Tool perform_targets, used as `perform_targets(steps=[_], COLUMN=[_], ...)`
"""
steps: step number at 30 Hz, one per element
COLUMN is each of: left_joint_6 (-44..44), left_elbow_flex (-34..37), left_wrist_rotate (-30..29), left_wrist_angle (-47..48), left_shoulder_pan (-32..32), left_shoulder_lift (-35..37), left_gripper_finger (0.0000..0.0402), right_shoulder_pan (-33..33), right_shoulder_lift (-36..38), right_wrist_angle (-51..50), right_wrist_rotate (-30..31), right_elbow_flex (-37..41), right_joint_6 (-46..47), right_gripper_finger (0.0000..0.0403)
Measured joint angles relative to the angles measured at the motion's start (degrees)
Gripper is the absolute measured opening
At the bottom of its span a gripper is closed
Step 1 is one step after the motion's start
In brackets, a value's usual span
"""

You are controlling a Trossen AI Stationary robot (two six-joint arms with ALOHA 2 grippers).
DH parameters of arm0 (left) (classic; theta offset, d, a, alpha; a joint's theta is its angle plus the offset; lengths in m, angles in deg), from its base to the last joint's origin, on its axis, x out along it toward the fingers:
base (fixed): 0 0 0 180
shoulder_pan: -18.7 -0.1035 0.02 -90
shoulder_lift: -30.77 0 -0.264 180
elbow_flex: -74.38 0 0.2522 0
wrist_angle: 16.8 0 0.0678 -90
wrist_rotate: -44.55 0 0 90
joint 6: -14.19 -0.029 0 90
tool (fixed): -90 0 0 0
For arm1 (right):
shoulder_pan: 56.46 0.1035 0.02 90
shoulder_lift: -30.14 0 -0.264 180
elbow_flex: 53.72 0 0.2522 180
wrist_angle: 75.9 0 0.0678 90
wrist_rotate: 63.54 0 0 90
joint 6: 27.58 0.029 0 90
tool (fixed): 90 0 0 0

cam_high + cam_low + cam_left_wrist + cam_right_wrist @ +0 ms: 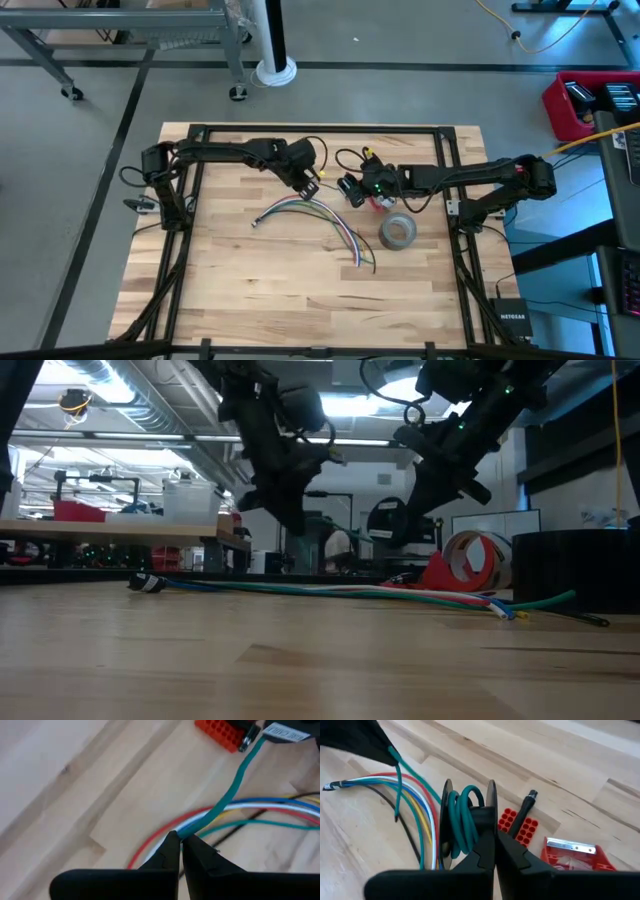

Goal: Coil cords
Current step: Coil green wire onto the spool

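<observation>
Two grippers mid-table, left gripper (180, 842) pinching green wire (235, 785), right gripper (495, 837) clamping spool (465, 822), multicoloured bundle (320, 222) at 6 o'clock of them.

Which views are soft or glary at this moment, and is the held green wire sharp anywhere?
Low view: ceiling lights glare behind both arms, leaving them silhouetted; near tabletop blurred. Left wrist view: green wire slightly soft, left gripper closed on it. Right wrist view: green coil fairly sharp, at the right gripper. High view: even light.
</observation>
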Motion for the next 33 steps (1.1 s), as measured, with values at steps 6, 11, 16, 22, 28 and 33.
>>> perform_targets(steps=[6, 11, 16, 22, 28, 33], left_joint_6=[1.3, 2.3, 6.3, 12.0, 17.7, 22.2], left_elbow_flex=[-0.1, -0.1, -0.1, -0.1, -0.1, -0.1], left_wrist_rotate=[6.2, 8.9, 18.4, 25.8, 30.8, 31.2], left_wrist_angle=[1.2, -0.1, -4.6, -10.4, -16.1, -22.8], left_shoulder_pan=[-4.4, -7.4, -10.0, -10.7, -10.4, -8.9], left_shoulder_lift=[0.0, 0.0, 0.0, 0.0, 0.0, 0.0], left_gripper_finger=[0.0000, 0.0000, 0.0000, 0.0000, 0.0000, 0.0000], right_shoulder_pan=[0.0, 0.0, 0.0, 0.0, 0.0, 0.0], right_shoulder_lift=[0.0, 0.0, 0.0, 0.0, 0.0, 0.0], right_wrist_angle=[1.1, 2.3, 1.5, 0.9, -1.1, -1.3], right_wrist_rotate=[-2.4, -6.1, -7.1, -6.7, -3.5, -1.2], right_elbow_flex=[0.0, 0.0, 0.0, 0.0, 0.0, 0.0], right_joint_6=[0.0, -0.3, -0.9, -1.9, -3.0, -3.0], right_gripper_finger=[0.0004, 0.0004, 0.0004, 0.0004, 0.0004, 0.0004])
